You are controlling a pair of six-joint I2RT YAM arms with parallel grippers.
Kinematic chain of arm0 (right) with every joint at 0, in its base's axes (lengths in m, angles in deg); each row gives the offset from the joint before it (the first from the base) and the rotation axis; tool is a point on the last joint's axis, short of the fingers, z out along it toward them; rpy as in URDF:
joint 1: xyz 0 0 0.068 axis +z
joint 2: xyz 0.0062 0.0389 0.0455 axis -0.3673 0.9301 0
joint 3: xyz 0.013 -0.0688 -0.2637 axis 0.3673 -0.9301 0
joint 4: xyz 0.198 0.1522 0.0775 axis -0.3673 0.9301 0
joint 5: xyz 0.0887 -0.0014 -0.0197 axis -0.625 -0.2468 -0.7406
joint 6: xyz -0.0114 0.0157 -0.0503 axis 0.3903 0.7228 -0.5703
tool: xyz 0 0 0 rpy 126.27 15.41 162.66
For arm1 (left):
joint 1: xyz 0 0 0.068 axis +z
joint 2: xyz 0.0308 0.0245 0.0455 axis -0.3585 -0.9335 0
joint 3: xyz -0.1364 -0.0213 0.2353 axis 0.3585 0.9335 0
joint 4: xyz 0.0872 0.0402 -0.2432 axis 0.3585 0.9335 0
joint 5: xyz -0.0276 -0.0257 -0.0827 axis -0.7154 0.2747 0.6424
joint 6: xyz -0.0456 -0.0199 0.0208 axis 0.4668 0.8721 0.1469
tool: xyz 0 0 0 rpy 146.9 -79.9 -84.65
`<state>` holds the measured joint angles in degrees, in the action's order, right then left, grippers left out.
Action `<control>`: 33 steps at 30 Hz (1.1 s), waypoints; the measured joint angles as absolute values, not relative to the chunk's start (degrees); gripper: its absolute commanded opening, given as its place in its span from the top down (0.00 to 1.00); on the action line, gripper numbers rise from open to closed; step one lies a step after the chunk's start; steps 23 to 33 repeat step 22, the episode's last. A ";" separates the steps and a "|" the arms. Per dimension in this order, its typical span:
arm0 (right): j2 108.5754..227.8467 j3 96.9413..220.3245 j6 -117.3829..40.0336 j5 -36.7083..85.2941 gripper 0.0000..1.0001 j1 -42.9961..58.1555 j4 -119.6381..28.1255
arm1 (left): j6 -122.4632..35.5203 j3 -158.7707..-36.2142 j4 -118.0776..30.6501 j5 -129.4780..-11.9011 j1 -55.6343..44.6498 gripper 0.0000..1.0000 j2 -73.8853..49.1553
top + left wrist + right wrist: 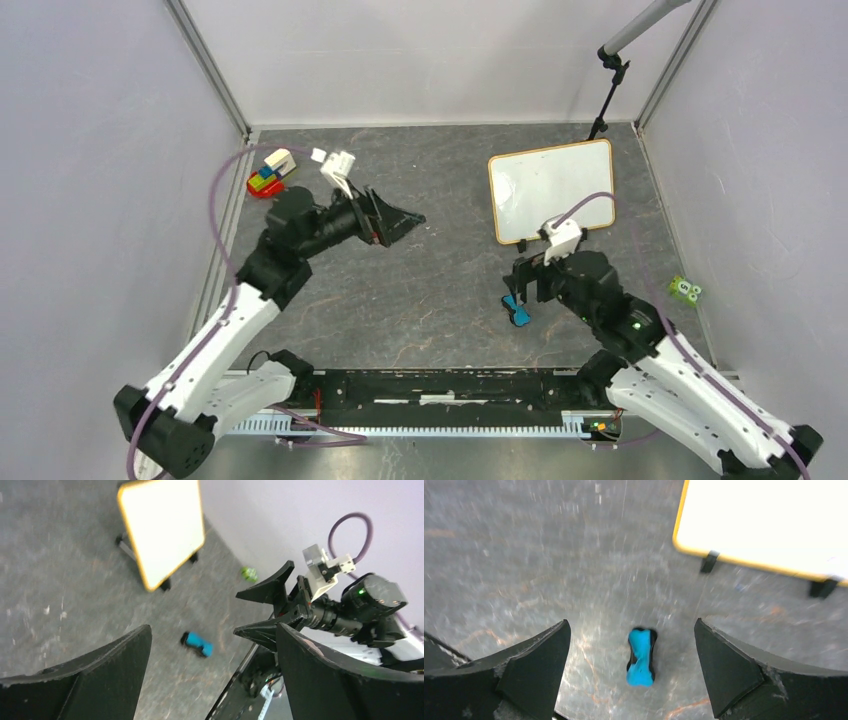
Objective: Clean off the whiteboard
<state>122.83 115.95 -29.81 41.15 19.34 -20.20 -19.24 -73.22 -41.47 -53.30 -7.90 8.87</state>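
At upper right, the whiteboard looked light, rigid and slick, likely best held by its wooden frame; left gripper and right gripper both gaped empty.

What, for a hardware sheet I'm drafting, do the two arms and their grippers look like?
Both arms have white lower links and black joints: left arm, right arm. A purple cable loops along each. Each wrist carries a white blocky mount. The left gripper and right gripper have broad black pointed fingers. A green light glows on the right arm.
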 measured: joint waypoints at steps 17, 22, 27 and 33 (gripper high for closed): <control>113.02 152.36 -39.58 53.19 0.02 19.34 -14.76 | -25.40 -96.92 -27.26 -57.19 -7.90 0.00 23.29; 111.05 152.32 -40.80 53.98 0.02 19.34 -17.62 | -25.75 -96.92 -24.81 -59.42 -7.90 0.00 23.71; 111.05 152.32 -40.80 53.98 0.02 19.34 -17.62 | -25.75 -96.92 -24.81 -59.42 -7.90 0.00 23.71; 111.05 152.32 -40.80 53.98 0.02 19.34 -17.62 | -25.75 -96.92 -24.81 -59.42 -7.90 0.00 23.71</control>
